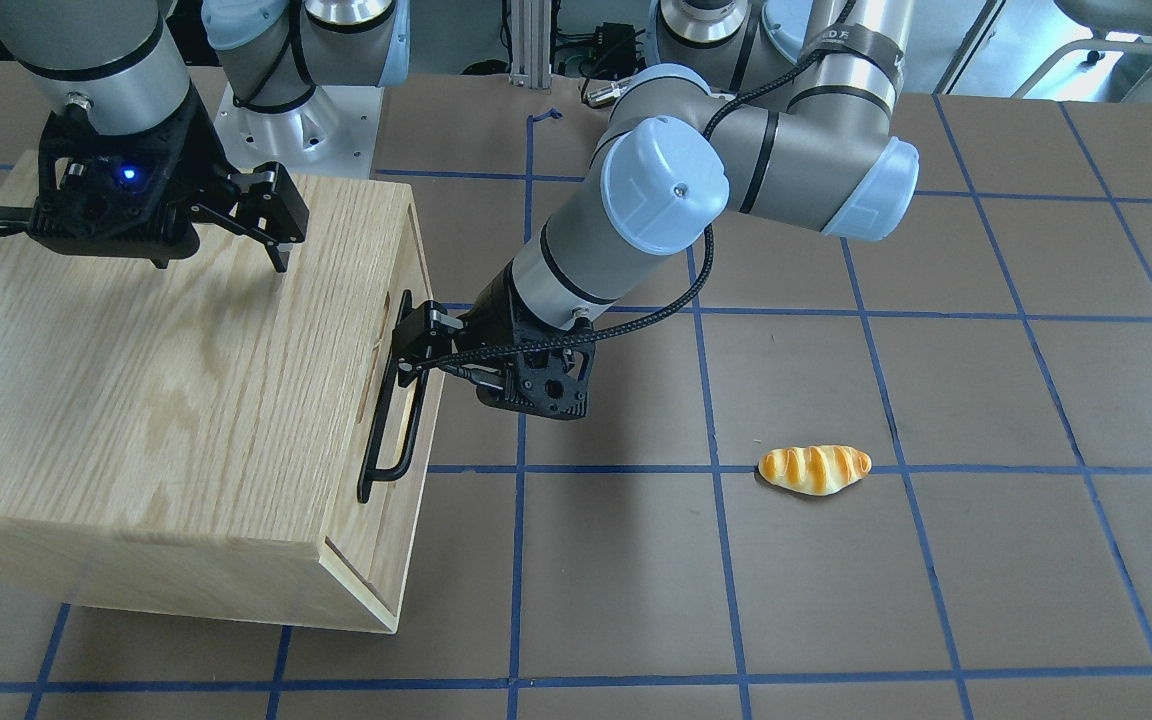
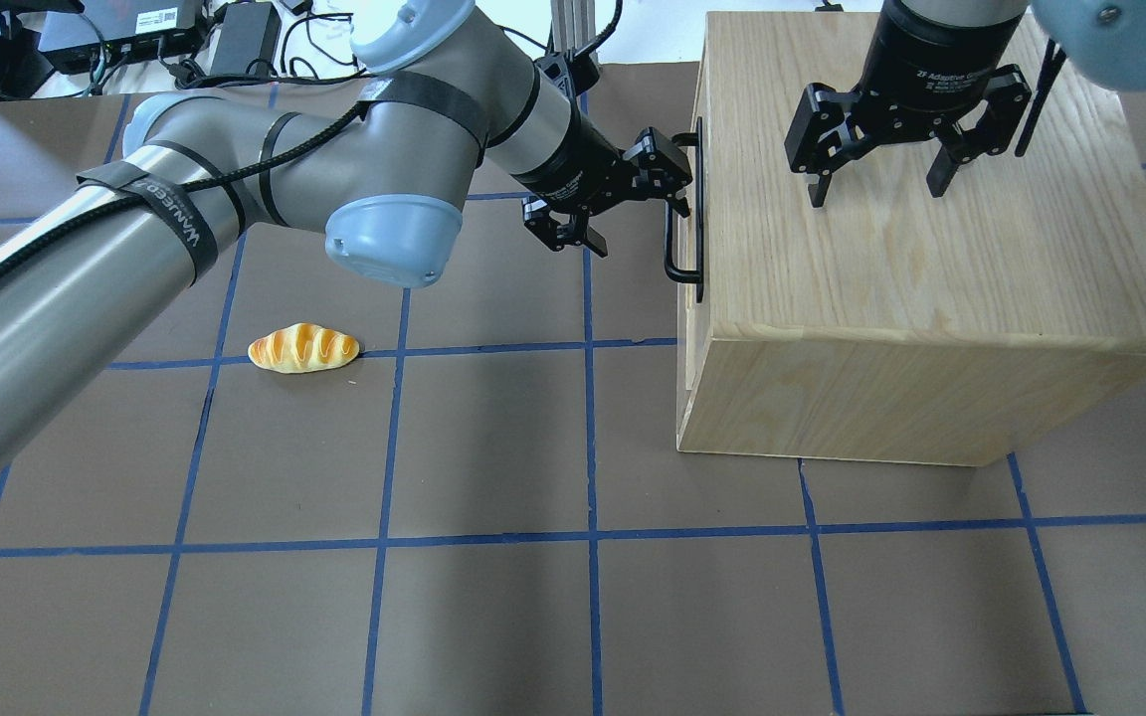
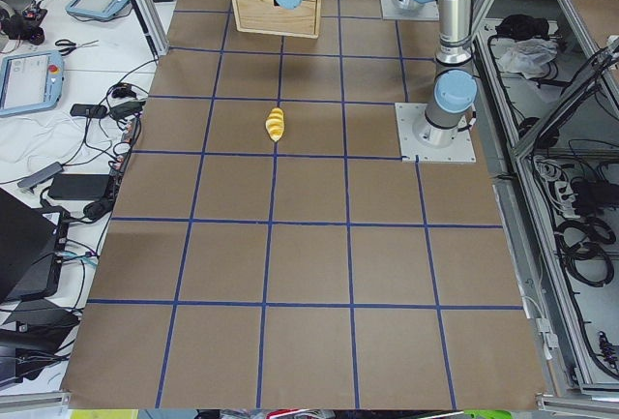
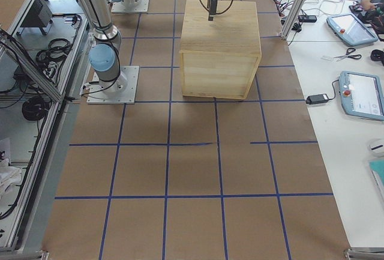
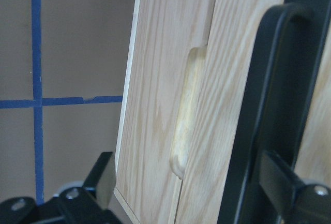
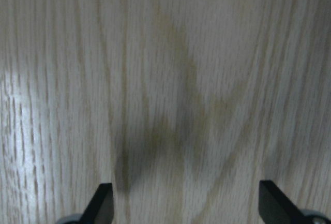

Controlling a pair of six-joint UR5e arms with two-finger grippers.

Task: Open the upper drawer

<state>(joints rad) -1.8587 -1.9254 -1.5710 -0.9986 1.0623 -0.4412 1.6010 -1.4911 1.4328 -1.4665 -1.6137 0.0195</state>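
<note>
The upper drawer is the top front panel of the oak cabinet and sits flush with it. Its black bar handle runs along the panel, with a narrow slot beside it. My left gripper is open at the handle's far end. In the left wrist view the handle stands in front of the right finger, and the left finger is well apart, over the table just past the panel's edge. My right gripper is open and empty, just above the cabinet top.
A toy bread roll lies on the brown, blue-taped table, to the left of the cabinet and clear of both arms. The left arm's elbow hangs over the table between roll and cabinet.
</note>
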